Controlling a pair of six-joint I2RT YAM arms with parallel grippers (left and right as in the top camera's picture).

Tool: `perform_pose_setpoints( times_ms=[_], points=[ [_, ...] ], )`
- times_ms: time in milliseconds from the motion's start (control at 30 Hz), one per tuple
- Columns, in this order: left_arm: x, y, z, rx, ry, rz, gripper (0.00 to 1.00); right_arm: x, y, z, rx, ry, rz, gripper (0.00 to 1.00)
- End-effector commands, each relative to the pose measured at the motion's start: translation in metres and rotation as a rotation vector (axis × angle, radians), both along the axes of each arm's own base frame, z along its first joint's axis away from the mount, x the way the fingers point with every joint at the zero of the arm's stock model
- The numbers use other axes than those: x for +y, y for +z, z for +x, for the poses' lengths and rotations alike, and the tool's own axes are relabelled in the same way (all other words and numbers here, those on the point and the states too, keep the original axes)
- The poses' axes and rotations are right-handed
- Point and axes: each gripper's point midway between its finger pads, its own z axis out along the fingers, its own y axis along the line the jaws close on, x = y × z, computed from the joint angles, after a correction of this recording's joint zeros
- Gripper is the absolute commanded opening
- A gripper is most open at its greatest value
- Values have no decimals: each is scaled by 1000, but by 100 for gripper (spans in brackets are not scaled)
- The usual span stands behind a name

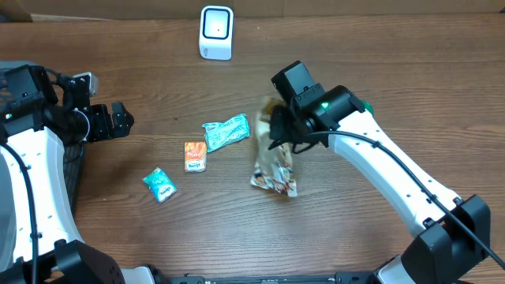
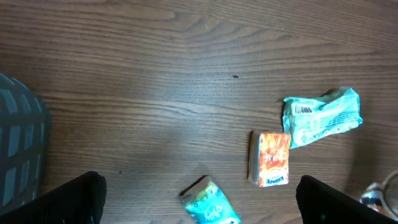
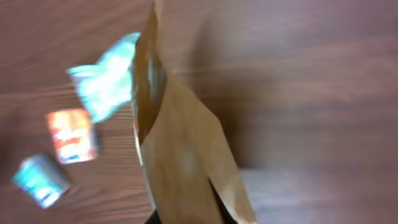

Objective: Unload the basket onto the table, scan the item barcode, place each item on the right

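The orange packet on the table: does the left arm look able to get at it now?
Probably yes. The left end effector stands open, nothing lies between it and the orange packet, and the right end effector holds the brown bag farther away.

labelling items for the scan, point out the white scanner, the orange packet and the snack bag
white scanner (image 1: pixel 216 31), overhead view, centre of its front face
orange packet (image 2: pixel 273 159), left wrist view, middle of its printed face
snack bag (image 1: pixel 275 167), overhead view, its lower printed half
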Motion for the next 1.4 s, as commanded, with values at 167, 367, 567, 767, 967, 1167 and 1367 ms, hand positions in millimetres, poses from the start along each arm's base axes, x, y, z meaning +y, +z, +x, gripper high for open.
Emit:
perform_pose_setpoints(
  times_ms=[167, 367, 567, 767, 967, 1167, 1367],
  points=[
    [-3, 7, 4, -26, -31, 5, 100, -17, -19, 9, 35, -154, -60, 15],
    [-3, 7, 4, -26, -31, 5, 100, -37, -31, -5, 121, -106, -137, 57],
    [-3, 7, 4, -26, -31, 5, 100, -72, -37, -35, 281, -108, -227, 58],
    [-3, 7, 4, -26, -31, 5, 100, -94, -63, -52, 326, -143, -336, 50],
    [-3, 7, 4, -26, -31, 5, 100, -105, -103, -68, 359, -172, -353, 46],
    [-3, 7, 4, -26, -31, 5, 100, -70, -121, -75, 373, -93, -209, 45],
    [-3, 7, 4, -26, -31, 5, 100, -13, -122, -89, 330, 140, -113, 45]
  ],
)
